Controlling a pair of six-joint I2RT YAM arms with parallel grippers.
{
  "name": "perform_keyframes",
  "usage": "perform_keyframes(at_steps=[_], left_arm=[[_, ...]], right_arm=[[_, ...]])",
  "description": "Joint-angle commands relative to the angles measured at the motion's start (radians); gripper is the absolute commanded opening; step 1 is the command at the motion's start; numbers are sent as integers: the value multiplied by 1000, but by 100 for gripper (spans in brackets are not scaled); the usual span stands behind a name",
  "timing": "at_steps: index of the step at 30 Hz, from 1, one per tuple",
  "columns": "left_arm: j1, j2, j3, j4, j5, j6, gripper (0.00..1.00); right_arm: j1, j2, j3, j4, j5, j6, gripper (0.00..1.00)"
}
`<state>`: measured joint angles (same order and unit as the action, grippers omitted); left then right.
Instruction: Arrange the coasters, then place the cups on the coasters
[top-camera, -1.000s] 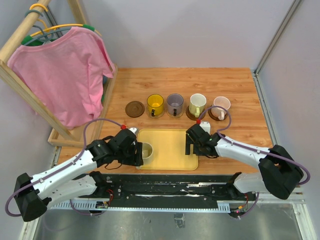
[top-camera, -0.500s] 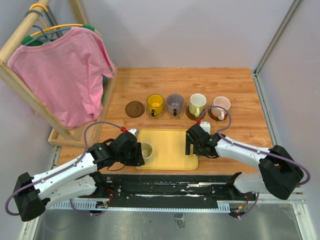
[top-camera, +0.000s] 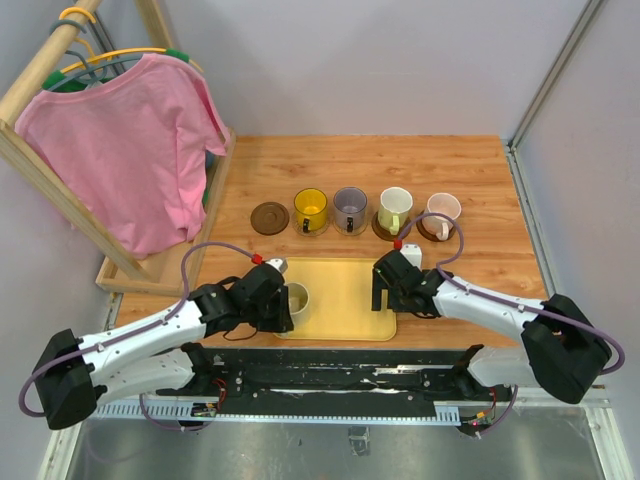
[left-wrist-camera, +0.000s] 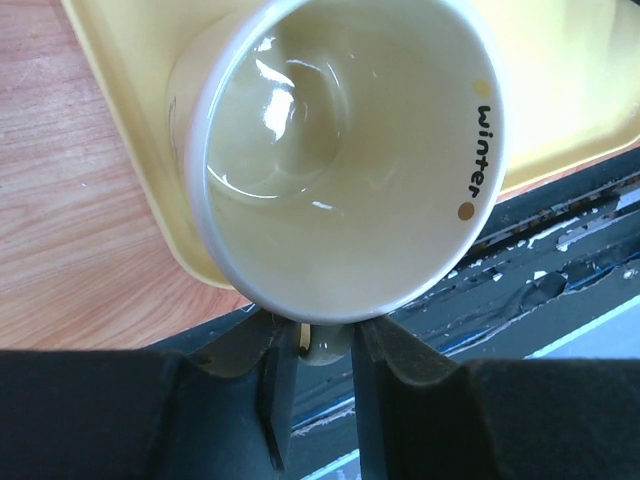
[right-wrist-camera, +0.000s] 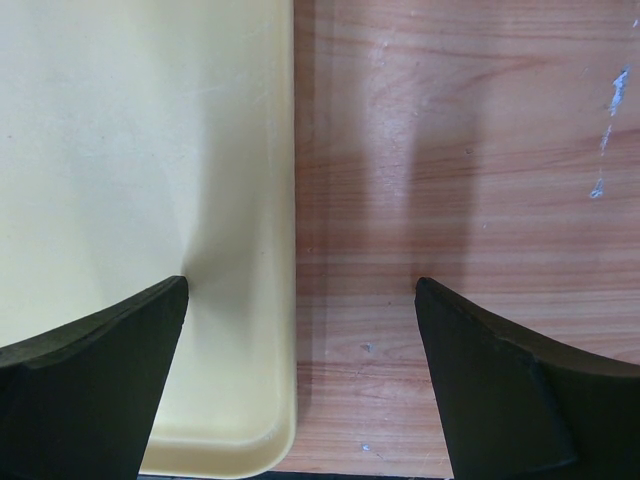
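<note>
Left gripper (left-wrist-camera: 320, 352) jaws nearly together, pinching the handle of the cream cup (left-wrist-camera: 340, 150). Cup body sits just beyond the fingertips, on the near-left corner of the yellow tray (left-wrist-camera: 130, 60), "winter" printed inside the rim. Right gripper (right-wrist-camera: 302, 300) jaws spread wide, nothing between them, straddling the tray's right edge: one finger over the tray, the other over the wooden table (right-wrist-camera: 450, 150). Well beyond both grippers, a row across the table: bare dark coaster (top-camera: 269, 217) straight ahead of the left jaws, then yellow cup (top-camera: 311, 209), purple-grey cup (top-camera: 350, 208), white cup (top-camera: 395, 210), and pink cup (top-camera: 443, 210) ahead-right of the right jaws. Each of those four sits on its own coaster.
</note>
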<state>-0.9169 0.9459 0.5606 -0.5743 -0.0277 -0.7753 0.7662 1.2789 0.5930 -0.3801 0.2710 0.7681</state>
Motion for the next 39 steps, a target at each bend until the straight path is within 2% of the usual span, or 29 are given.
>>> perform_keyframes(at_steps=[1,4,8,9,28,39], left_arm=[[-14,22,0,34,-38,-4,30],[-17,26,-2,40,-51,-3,26],[-25,23,2,43,-73,0,4],[-28,21,6,43,-79,3,1],[-76,81,211,108,-243,145,0],[-72,204,349,113,-463,238,1]], right_arm=[[10,9,-49,-58,-13,3,97],[10,10,-51,-57,-13,6,97],[10,6,-53,-56,-13,6,97],[11,5,-53,-56,-13,5,97],[11,-9,-58,-51,-2,5,97],[11,-17,-57,-52,14,5,97]])
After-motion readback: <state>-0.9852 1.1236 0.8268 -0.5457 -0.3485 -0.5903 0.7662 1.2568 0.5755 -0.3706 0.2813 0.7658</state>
